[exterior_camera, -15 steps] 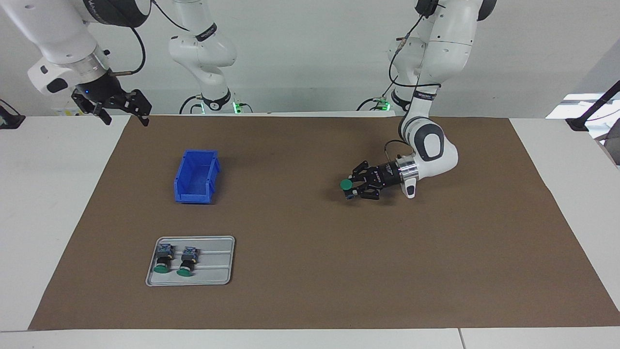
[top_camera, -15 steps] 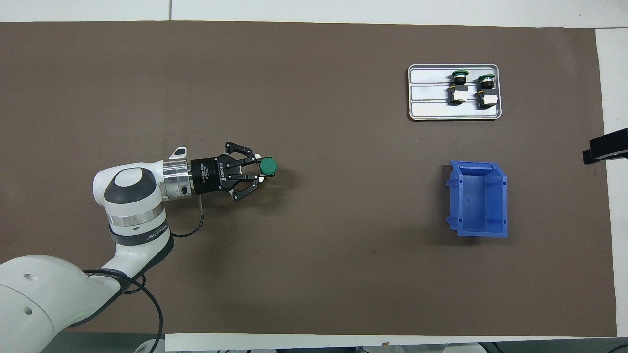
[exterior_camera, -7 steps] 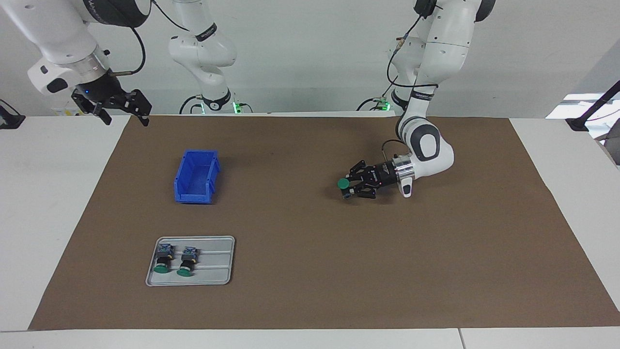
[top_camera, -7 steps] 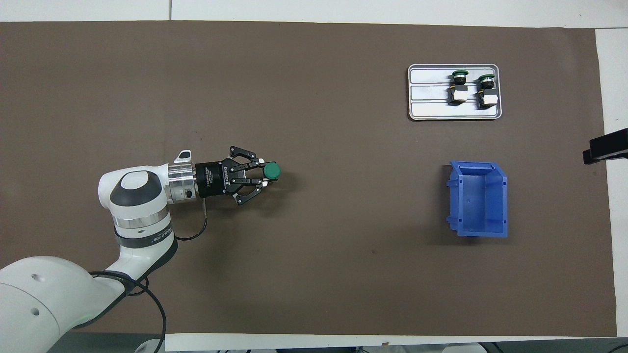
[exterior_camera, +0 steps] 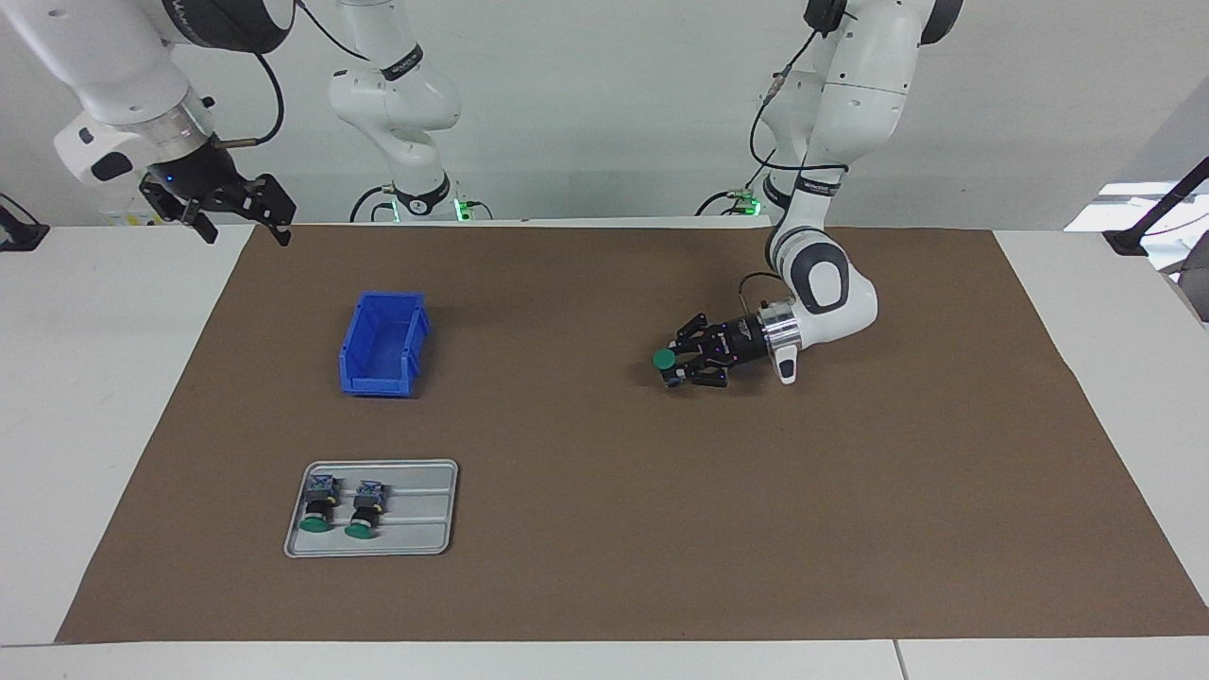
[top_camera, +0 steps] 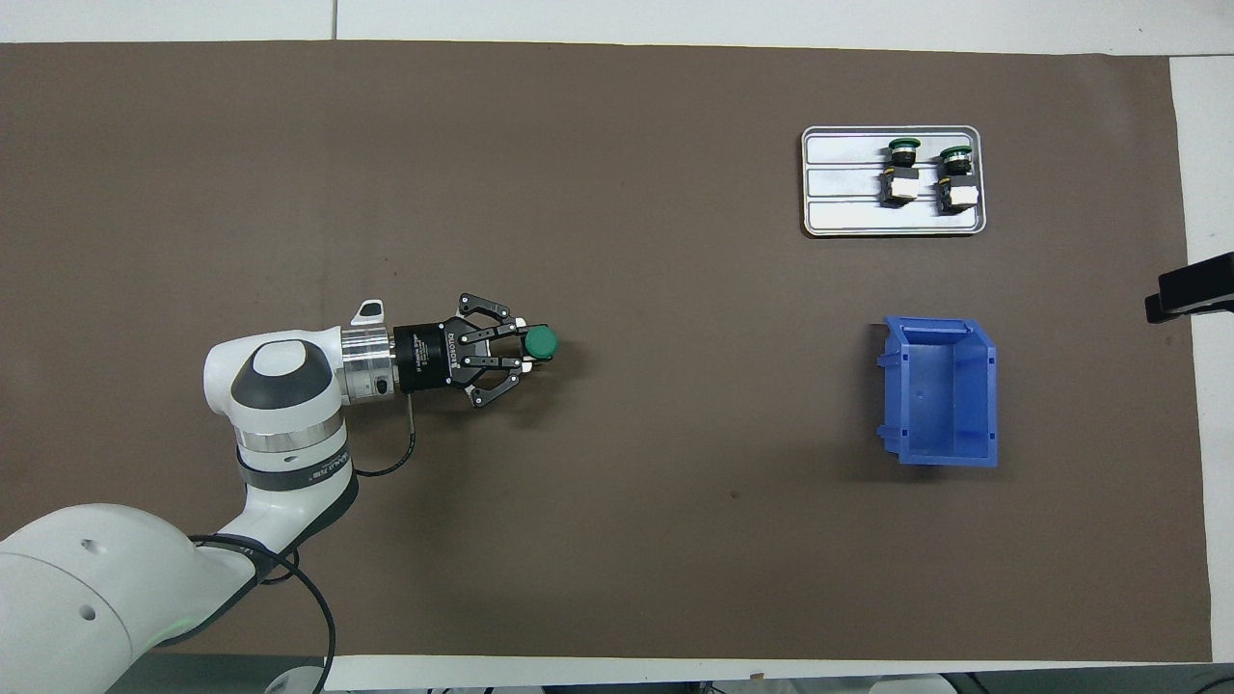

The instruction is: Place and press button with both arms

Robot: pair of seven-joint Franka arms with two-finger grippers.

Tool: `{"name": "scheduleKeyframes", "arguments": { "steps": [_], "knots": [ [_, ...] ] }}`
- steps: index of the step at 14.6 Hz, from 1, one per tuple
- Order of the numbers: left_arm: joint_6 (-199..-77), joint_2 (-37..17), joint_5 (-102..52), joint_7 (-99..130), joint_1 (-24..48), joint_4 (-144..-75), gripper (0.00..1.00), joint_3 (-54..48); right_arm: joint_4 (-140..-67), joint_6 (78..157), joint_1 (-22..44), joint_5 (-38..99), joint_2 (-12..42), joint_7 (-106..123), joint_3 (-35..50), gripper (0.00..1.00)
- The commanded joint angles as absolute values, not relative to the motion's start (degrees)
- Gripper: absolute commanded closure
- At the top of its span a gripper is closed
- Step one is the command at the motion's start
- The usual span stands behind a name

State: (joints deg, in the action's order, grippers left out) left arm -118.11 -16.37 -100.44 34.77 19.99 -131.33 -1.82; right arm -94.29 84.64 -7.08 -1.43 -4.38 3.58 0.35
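Only partly visible, button (exterior_camera: 666, 360) body hides within left tool (exterior_camera: 682, 366).

green-capped button (exterior_camera: 666, 360), blue bin (exterior_camera: 383, 343), grey tray (exterior_camera: 416, 529), brown mat (exterior_camera: 604, 529), white arms.

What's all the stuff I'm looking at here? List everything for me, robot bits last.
Mat: one, brown, covering most of the white table.
Bin: one, blue, open-topped, toward the right arm's end.
Tray: one, grey metal, farther from the robots than the bin.
Buttons on tray: two, green caps, lying side by side.
Held button: one, green cap, low over the mat's middle.
Left hand: black, closed on the held button.
Right hand: black, open, waiting raised over the table's edge, at the right arm's end.
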Motion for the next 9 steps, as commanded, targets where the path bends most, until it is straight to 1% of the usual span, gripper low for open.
{"name": "scheduleKeyframes", "arguments": {
  "steps": [1, 2, 3, 5, 6, 7, 8, 9],
  "knots": [
    [-118.83, -15.91, -102.04, 33.57, 20.57, -132.27, 0.83, -1.41, -95.19, 84.11, -7.38, -1.23, -5.36, 4.31, 0.53, 0.01],
    [-119.0, -15.91, -102.04, 33.23, 20.74, -132.28, 0.75, -1.32, -95.19, 84.11, -7.38, -1.23, -5.36, 4.31, 0.53, 0.01],
    [-119.0, -15.82, -102.04, 33.14, 20.39, -132.36, 0.55, -1.32, -95.19, 84.2, -7.38, -1.23, -5.36, 4.31, 0.53, 0.01],
    [-118.48, -15.56, -101.95, 33.31, 19.43, -132.36, 0.49, -1.32, -95.19, 84.11, -7.38, -1.32, -5.36, 4.39, 0.53, 0.01],
    [-118.39, -15.56, -101.95, 33.31, 19.51, -132.45, 0.41, -1.32, -95.19, 84.11, -7.38, -1.23, -5.36, 4.31, 0.53, 0.01],
    [-118.48, -15.64, -101.95, 33.4, 19.6, -132.54, 0.1, -1.23, -95.19, 84.11, -7.38, -1.32, -5.36, 4.31, 0.53, 0.01],
    [-118.3, -15.56, -101.87, 33.4, 19.16, -132.54, 0.0, -1.23, -95.19, 84.11, -7.38, -1.23, -5.36, 4.31, 0.53, 0.01],
    [-118.56, -15.38, -101.87, 33.31, 19.68, -132.54, 0.0, -1.23, -95.19, 84.11, -7.38, -1.32, -5.36, 4.31, 0.53, 0.01]
  ]
}}
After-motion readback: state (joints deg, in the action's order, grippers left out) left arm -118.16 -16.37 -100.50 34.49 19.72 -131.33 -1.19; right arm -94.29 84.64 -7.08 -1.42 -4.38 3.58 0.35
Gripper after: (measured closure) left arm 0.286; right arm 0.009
